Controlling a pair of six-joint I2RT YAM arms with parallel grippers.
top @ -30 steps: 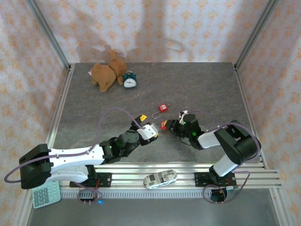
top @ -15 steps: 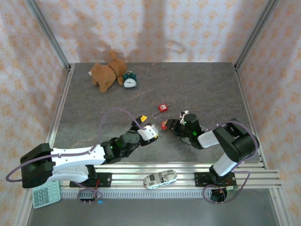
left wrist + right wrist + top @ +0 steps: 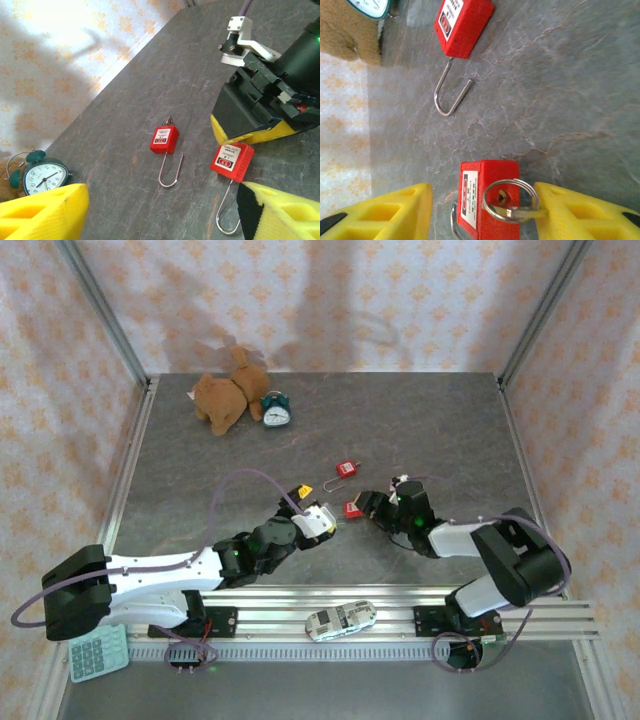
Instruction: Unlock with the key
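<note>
A red padlock lies on the table between my right gripper's yellow fingers. The jaws stand open, with a gap on the lock's left side. The key, on a silver ring, sits at the lock's keyhole and rests against the right finger. From above, this padlock lies between my right gripper and my left gripper. The left gripper is open and holds nothing; the padlock lies by its right finger.
A second red padlock with an open shackle lies a little farther back. A teddy and an alarm clock stand at the back left. A grey-and-white printed pouch and a calculator rest near the front rail.
My right gripper's jaws have opened and the arm has drawn back slightly to the right, leaving the padlock on the table. The left arm has not moved.
</note>
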